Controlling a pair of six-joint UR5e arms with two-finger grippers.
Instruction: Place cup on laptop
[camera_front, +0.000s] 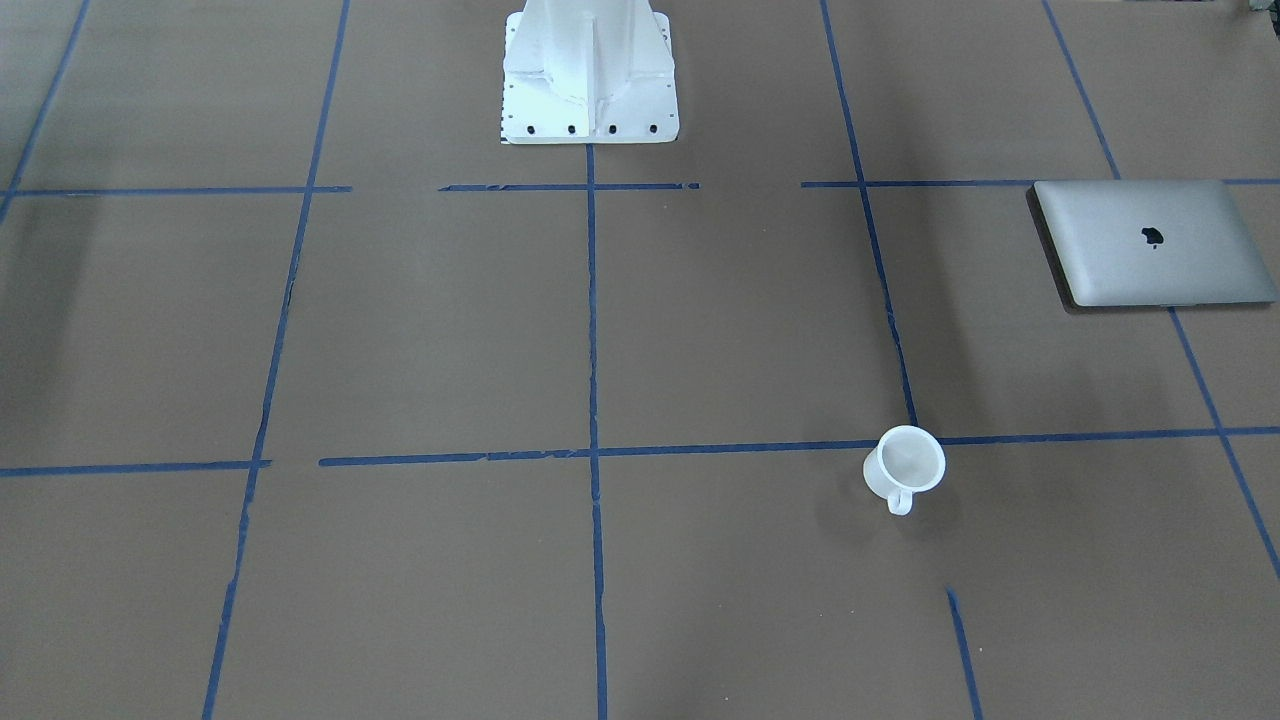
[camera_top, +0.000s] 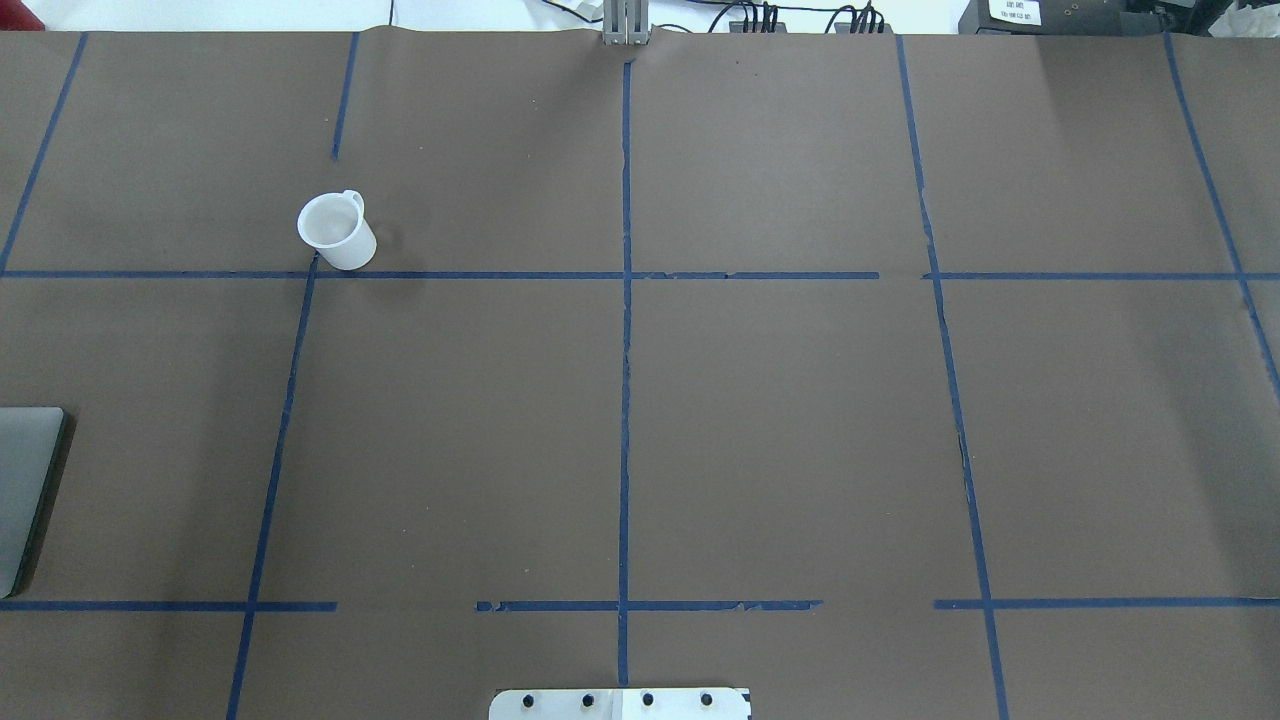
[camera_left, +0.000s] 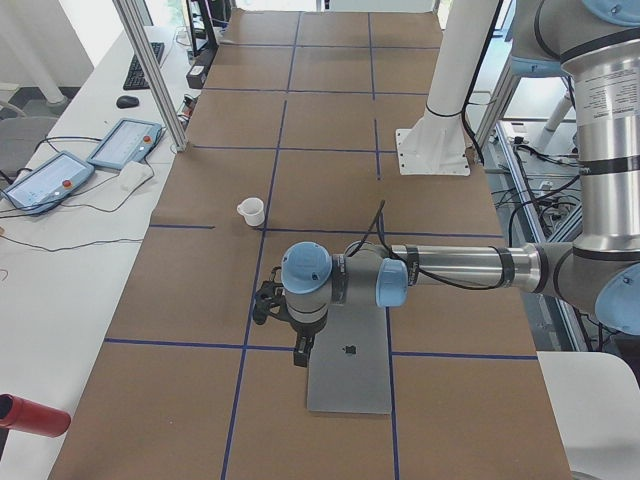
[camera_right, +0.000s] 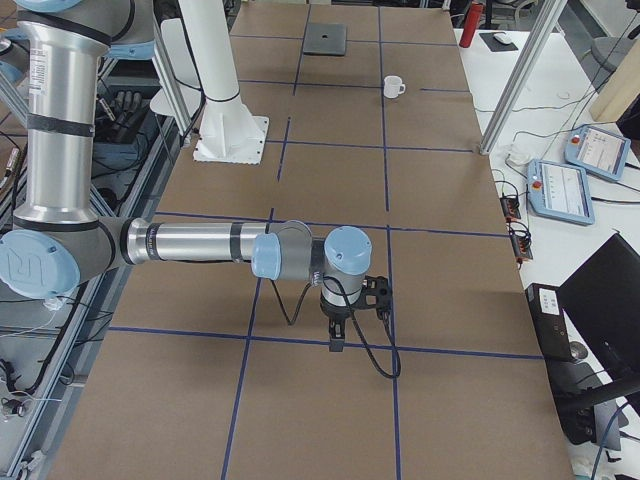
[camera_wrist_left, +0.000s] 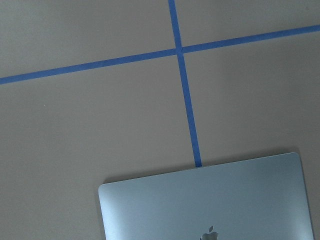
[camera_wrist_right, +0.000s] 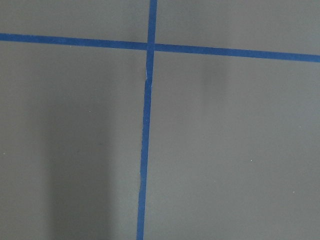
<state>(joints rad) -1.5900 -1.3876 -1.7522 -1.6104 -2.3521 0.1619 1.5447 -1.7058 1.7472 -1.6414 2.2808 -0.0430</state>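
Note:
The small white cup (camera_front: 905, 468) stands upright on the brown table, handle toward the operators' side; it also shows in the overhead view (camera_top: 335, 232) at the far left and in both side views (camera_left: 251, 211) (camera_right: 393, 87). The silver-grey laptop (camera_front: 1155, 243) lies closed and flat at the table's left end, cut off by the overhead view's edge (camera_top: 25, 490), and fills the bottom of the left wrist view (camera_wrist_left: 205, 205). My left gripper (camera_left: 301, 357) hangs above the laptop's (camera_left: 355, 385) edge, well away from the cup. My right gripper (camera_right: 336, 344) hangs over bare table. I cannot tell whether either is open or shut.
The white robot pedestal (camera_front: 590, 70) stands at the table's middle on the robot's side. Blue tape lines grid the brown surface. Teach pendants (camera_right: 560, 185) and cables lie on the side bench. A red bottle (camera_left: 30, 415) lies off the table near the laptop's end.

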